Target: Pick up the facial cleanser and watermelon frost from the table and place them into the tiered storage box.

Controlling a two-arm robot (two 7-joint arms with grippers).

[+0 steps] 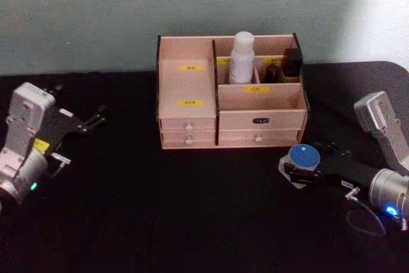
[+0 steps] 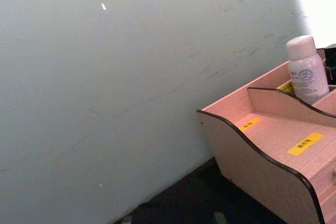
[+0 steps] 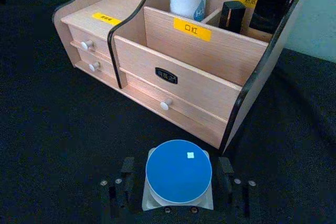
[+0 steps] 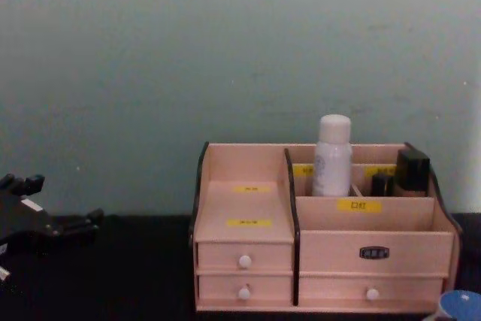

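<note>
Right gripper (image 3: pixel 176 167) is low over the black table (image 1: pixel 160 209), just off the box's (image 1: pixel 188 103) front right corner, and the jar (image 1: pixel 304 156) sits between its fingers (image 3: pixel 127 167). The claw is spread: one finger is right at the jar's clear base and a sliver of gap shows at the other, so it is straddling, not pinching. The jar is upright on the table, blue lid up, near the box's lower right drawer but apart from it. Over in the box, the cleanser (image 1: pixel 241 59) stands upright in a rear compartment of the right-hand section, cap poking above the back wall, with two dark bottles (image 1: pixel 292 61) in the slots to its right. Left gripper (image 1: pixel 77 103) sits out at the table's left side, well away from the box, claw spread and holding nothing.
</note>
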